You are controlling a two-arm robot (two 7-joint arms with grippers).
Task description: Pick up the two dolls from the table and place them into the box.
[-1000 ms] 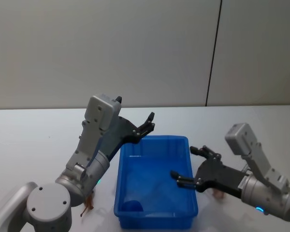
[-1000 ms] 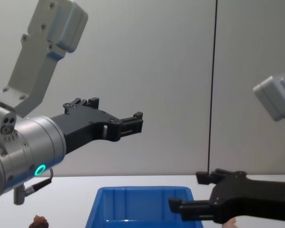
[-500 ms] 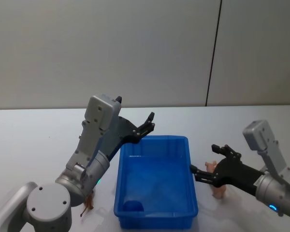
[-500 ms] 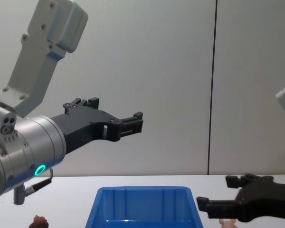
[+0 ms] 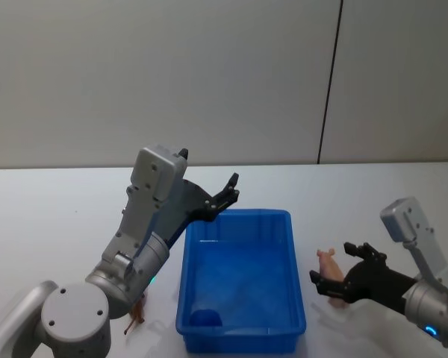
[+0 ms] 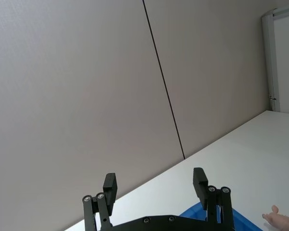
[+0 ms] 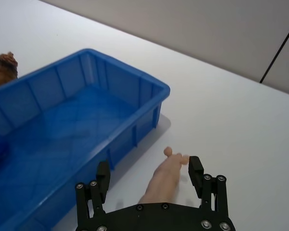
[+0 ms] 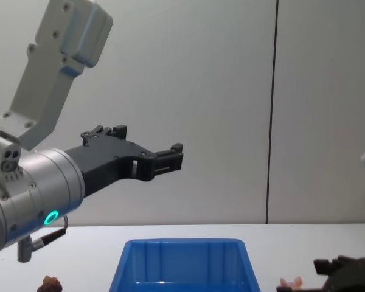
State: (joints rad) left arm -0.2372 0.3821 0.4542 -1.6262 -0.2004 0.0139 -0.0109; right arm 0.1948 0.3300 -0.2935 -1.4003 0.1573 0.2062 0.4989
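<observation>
The blue box (image 5: 239,328) stands in the middle of the white table (image 5: 52,216). The pale pink doll (image 5: 328,262) lies on the table just right of the box. My right gripper (image 5: 332,264) is open and low over the table, its fingers either side of the pink doll (image 7: 166,177). The reddish-brown doll (image 5: 137,313) sits left of the box, partly behind my left arm; it also shows beyond the box (image 7: 2,67). My left gripper (image 5: 222,195) hangs open and empty, high over the box's far left corner.
A small dark blue rounded shape (image 5: 205,317) lies in the box's near left corner. A grey wall with a dark vertical seam (image 5: 328,82) rises behind the table. Bare tabletop stretches beyond the box and to its right.
My right gripper has moved right, from over the box's right rim to the table beside it, and now straddles the pink doll. The left arm has not moved.
</observation>
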